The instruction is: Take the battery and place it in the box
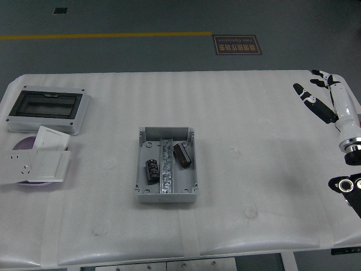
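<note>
Two dark cylinders lie inside the open grey box (166,164) at the middle of the tabletop (248,147). One battery (152,170) sits in the left compartment, lying along its length and tilted only a little; the other battery (182,155) lies in the right compartment, slanted with its upper end towards the centre. Both are black with a brownish band, and a strip of crinkled silvery metal runs down the box between them. The box has short walls and small round screw bosses at its corners.

The right hand (318,99) hovers over the tabletop's far right edge, well apart from the box, its black-and-white fingers (302,93) spread and straight, holding nothing.

The tabletop is white, padded-looking and faintly ribbed. At its left stands a grey enclosure (47,109) with a dark see-through lid, and just in front of it some white switch plates (39,161) lie stacked over a purple disc (23,144). Beyond the table the floor is grey-green, crossed by a yellow line (107,35), with a dark red floor sign (237,44) near it.
</note>
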